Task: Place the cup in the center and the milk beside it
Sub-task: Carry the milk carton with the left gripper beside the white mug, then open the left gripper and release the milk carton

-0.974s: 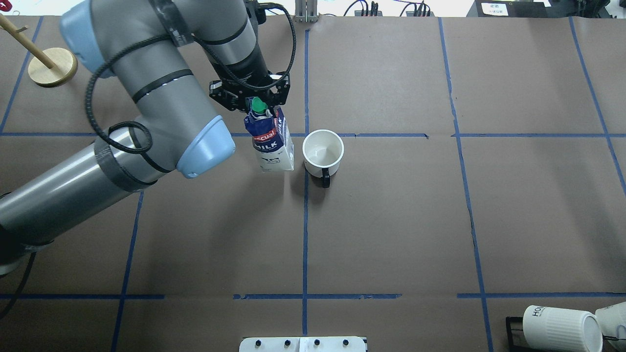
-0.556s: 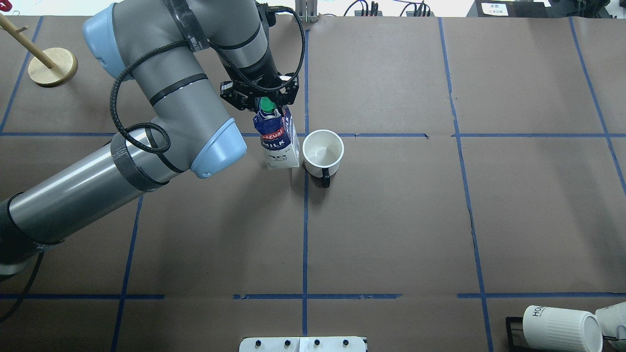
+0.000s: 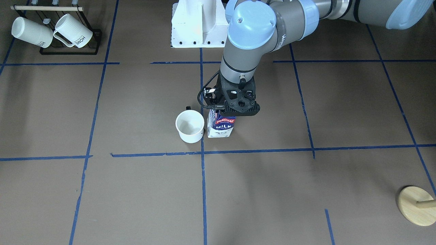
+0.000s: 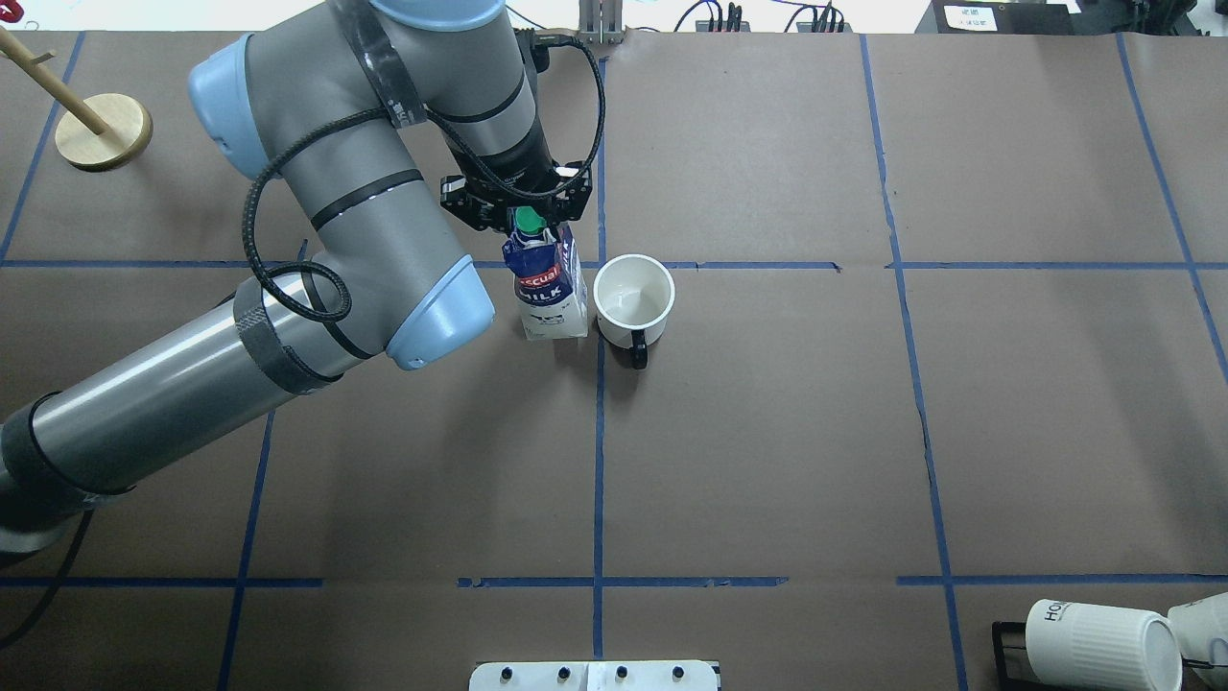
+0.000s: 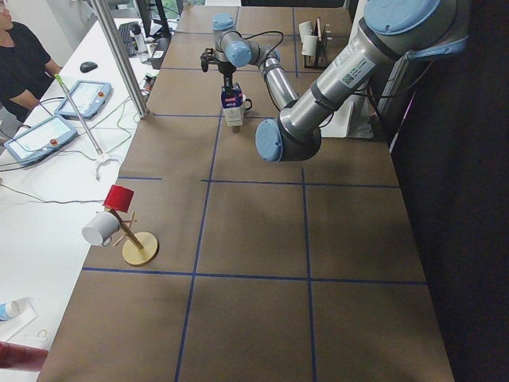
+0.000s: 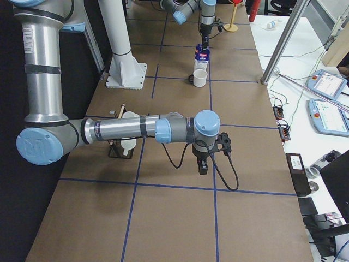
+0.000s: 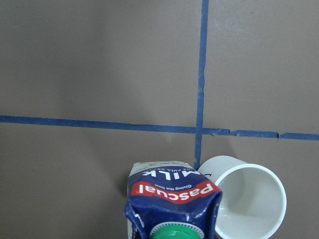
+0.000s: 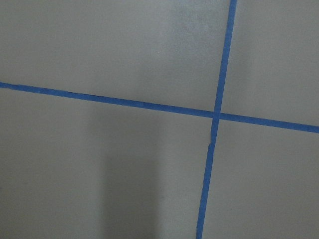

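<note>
Two task items stand upright at the center of the tabletop. My left end effector is clamped on the top of the milk (at the green cap). I cannot tell whether the carton's base rests on the surface. The cup sits at the tape crossing, handle toward me. The milk is just beside it on my left. My right end effector hangs over bare tabletop, well apart; I cannot tell whether it is clenched or released.
</note>
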Robot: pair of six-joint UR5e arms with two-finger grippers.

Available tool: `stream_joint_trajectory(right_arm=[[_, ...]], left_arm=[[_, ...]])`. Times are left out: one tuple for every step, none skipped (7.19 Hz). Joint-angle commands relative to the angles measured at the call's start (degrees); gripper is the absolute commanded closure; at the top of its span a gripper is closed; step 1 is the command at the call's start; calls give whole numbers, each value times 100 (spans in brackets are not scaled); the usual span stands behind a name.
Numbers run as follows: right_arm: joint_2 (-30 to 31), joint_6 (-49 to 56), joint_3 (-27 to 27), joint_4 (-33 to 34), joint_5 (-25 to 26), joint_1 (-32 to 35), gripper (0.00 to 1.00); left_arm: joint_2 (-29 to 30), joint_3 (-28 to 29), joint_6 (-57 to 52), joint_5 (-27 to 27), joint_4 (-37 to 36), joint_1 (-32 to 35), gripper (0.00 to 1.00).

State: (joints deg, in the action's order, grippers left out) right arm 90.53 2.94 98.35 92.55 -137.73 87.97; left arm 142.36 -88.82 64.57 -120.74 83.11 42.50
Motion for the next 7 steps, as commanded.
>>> stream_joint_trajectory(right_arm=[[0, 5, 0, 0, 1, 1, 0], [0, 14, 0, 0, 1, 1, 0], [0, 14, 0, 0, 1, 9, 0], [-9, -4, 0, 0, 1, 9, 0], [-9, -4, 0, 0, 1, 9, 0], [-18, -4, 0, 0, 1, 9, 0], [-18, -4, 0, 0, 1, 9, 0]], left_arm=[[-7, 276, 29, 6, 379, -14, 34], [-7, 313, 29, 6, 503, -5, 1], [-7, 287, 56, 24, 495, -5, 0], [-7, 287, 73, 32, 487, -5, 0], [-7, 269, 100, 24, 443, 4, 0], [-7, 243, 108, -2, 408, 47, 0], [-7, 138, 100, -29, 399, 126, 0]])
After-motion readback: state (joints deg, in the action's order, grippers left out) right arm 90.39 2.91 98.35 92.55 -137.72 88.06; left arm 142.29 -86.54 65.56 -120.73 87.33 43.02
